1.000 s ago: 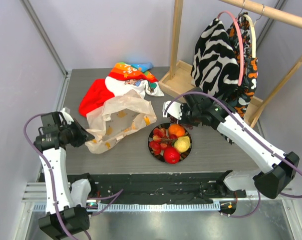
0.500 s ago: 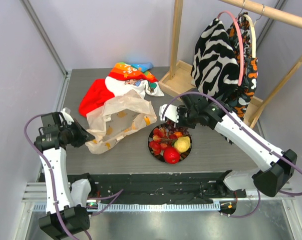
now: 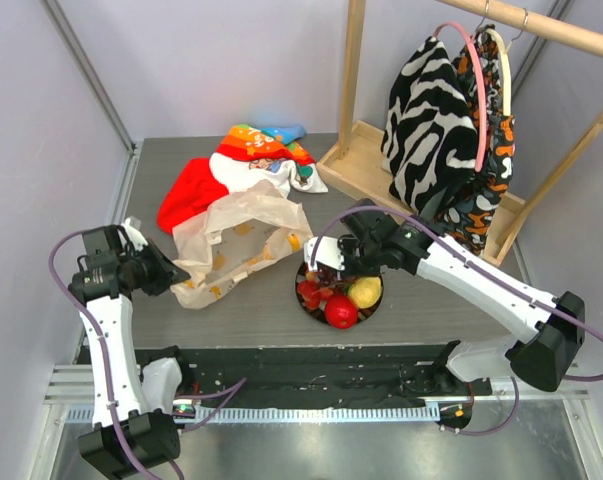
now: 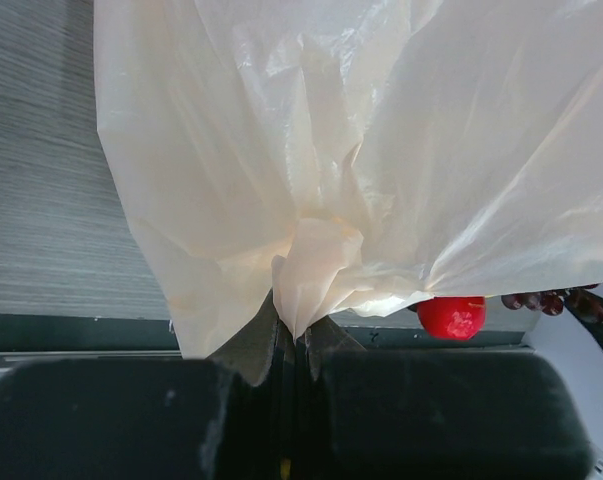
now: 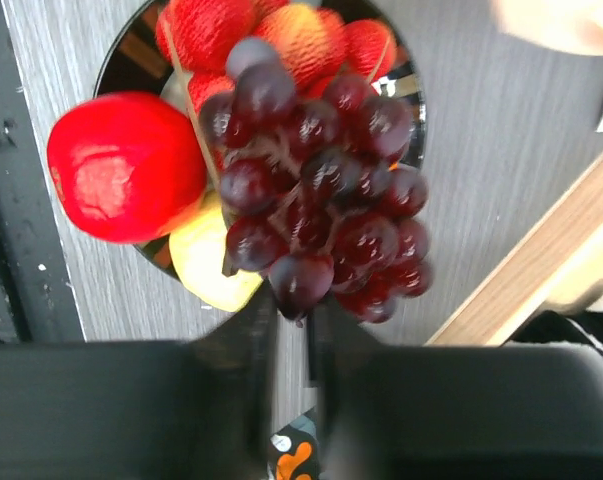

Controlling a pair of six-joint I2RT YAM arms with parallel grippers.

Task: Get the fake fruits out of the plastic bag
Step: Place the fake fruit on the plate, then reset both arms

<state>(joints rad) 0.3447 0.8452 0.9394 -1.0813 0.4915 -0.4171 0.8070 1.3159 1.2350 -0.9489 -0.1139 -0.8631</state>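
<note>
Left gripper [image 4: 299, 335] is clamping shut on a bunched fold of the plastic bag [image 3: 243, 232], pinching it at the bag's near-left end. The bag is standing open on the table [image 3: 431, 300], its long axis running diagonally from that pinch up toward the far right, with its far edge touching the red cloth [image 3: 196, 185]. Right gripper [image 5: 293, 310] is hanging over the black plate [image 5: 129, 58], fingers nearly together with the end grape of the grape bunch [image 5: 316, 180] sitting at the tips. The shot is blurred, so I cannot tell whether it is gripping. The bunch's long axis is pointing straight out from the fingertips across the plate toward the strawberries [image 5: 281, 35]. The apple [image 5: 126, 165] and lemon [image 5: 216, 270] are sitting on the plate beside it.
</note>
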